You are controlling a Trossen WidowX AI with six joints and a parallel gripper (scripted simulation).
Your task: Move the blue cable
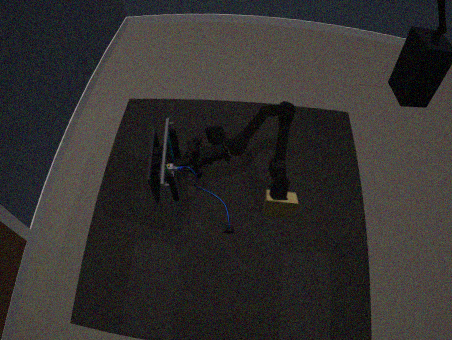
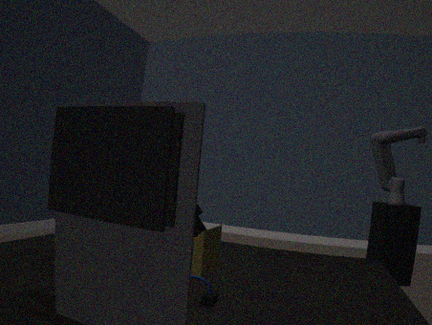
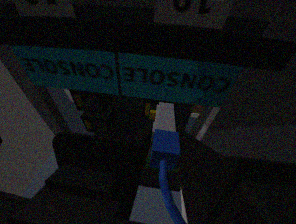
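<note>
Pinching the cable's plug (image 3: 165, 142), the hand (image 1: 181, 165) (image 3: 162, 129) reaches toward the rack's face at the end of a dark arm (image 1: 250, 134). Largest around it is the dark mat (image 1: 280, 270) beneath hand and arm. Next comes the upright rack panel (image 1: 164, 152) (image 2: 119, 272), directly ahead of the hand, with dark boxy units on both sides of it. Behind the hand, well apart, a yellow block (image 1: 281, 207) (image 2: 205, 249) sits under the arm's foot. Beyond the plug, in the wrist view, runs a teal label strip (image 3: 170, 78) reading CONSOLE twice, upside down; the plug's pale front end points at the dark port area beside the right-hand word. Whether it is seated cannot be told. Smallest, the blue cable (image 1: 220, 197) (image 2: 203, 278) (image 3: 167, 192) trails from the plug and curves away from the hand to a small dark piece (image 1: 228, 229) (image 2: 209, 299) on the mat.
</note>
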